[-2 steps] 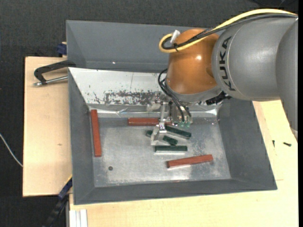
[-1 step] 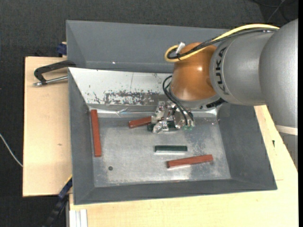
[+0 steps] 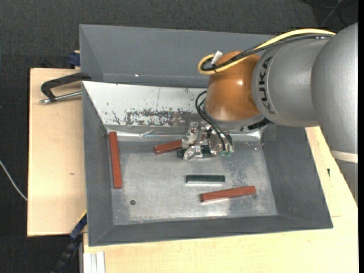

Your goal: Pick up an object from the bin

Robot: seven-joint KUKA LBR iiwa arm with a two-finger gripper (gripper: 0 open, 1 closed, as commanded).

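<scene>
The short red stick [image 3: 168, 148] lay at the back of the bin [image 3: 153, 201] beside the gripper [image 3: 196, 151], whose grip was unclear.

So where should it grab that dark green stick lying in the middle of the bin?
Probably at its middle, from straight above, closing across the narrow width: the dark green stick lies flat, with nothing touching its long sides.

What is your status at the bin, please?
Gripper low at rear of bin, beside short red stick. No hold confirmed. Dark stick, second red stick nearer front, apart; long red stick at view's left.
</scene>
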